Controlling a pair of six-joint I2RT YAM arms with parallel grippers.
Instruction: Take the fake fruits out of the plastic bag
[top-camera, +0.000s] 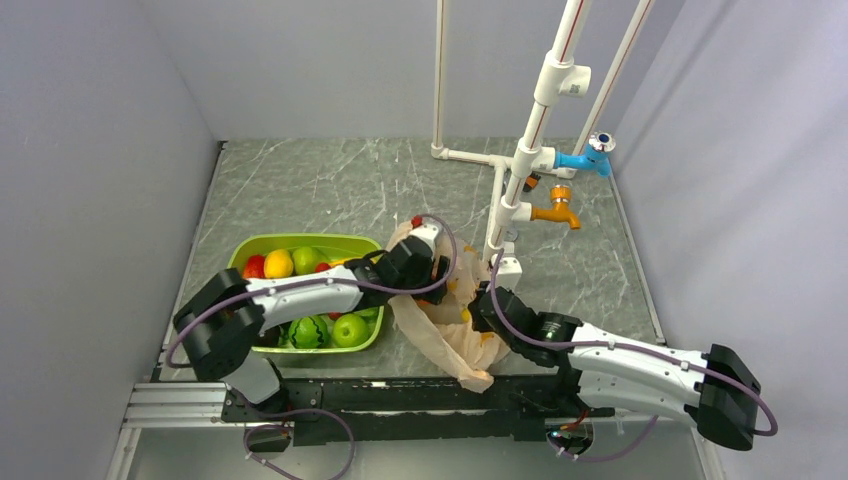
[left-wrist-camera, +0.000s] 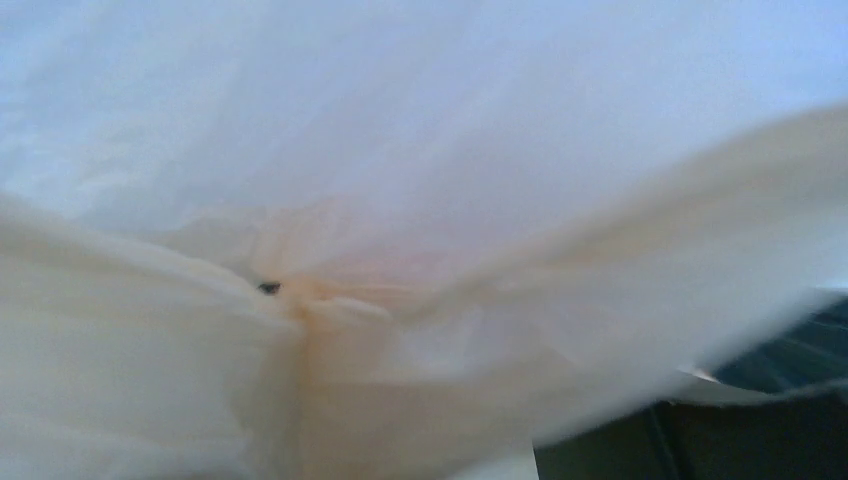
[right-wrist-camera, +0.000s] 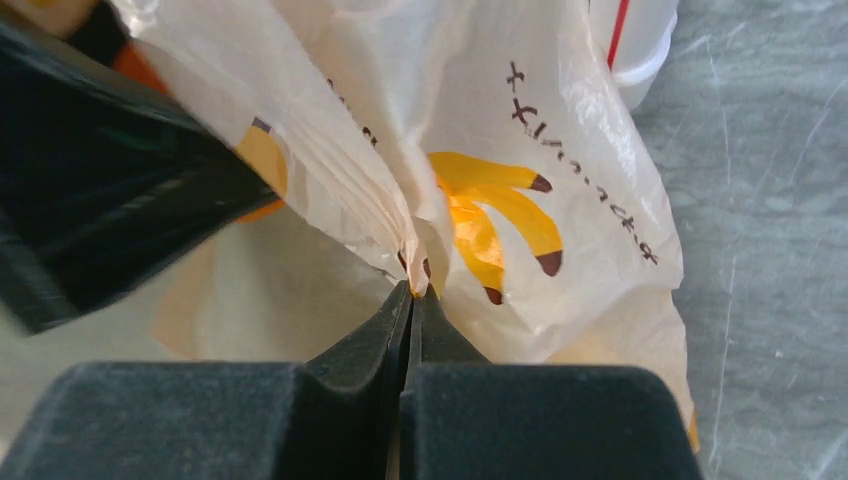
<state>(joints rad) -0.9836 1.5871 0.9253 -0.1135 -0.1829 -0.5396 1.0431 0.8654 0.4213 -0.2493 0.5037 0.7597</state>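
Marble tabletop (top-camera: 330, 180) holds green tub (top-camera: 300, 238) beside plastic bag (top-camera: 445, 345), white pipe frame (top-camera: 559, 78) behind.

The overhead view is bright and evenly lit from above, soft and diffuse; only faint shadows lie under the arms and beside the green tub (top-camera: 300, 243); detail is sharp across the frame. The left wrist view is washed out; the plastic bag (left-wrist-camera: 400, 200) presses against the lens, light glows through its film, and nothing is in focus. In the right wrist view the right gripper (right-wrist-camera: 412, 290) is dark and soft near the lens; the film just beyond its tips is crisp and backlit, glowing warm; up-left of the tips a black shape (right-wrist-camera: 100, 180) is blurred; the table (right-wrist-camera: 760, 200) to the right carries a mild sheen.
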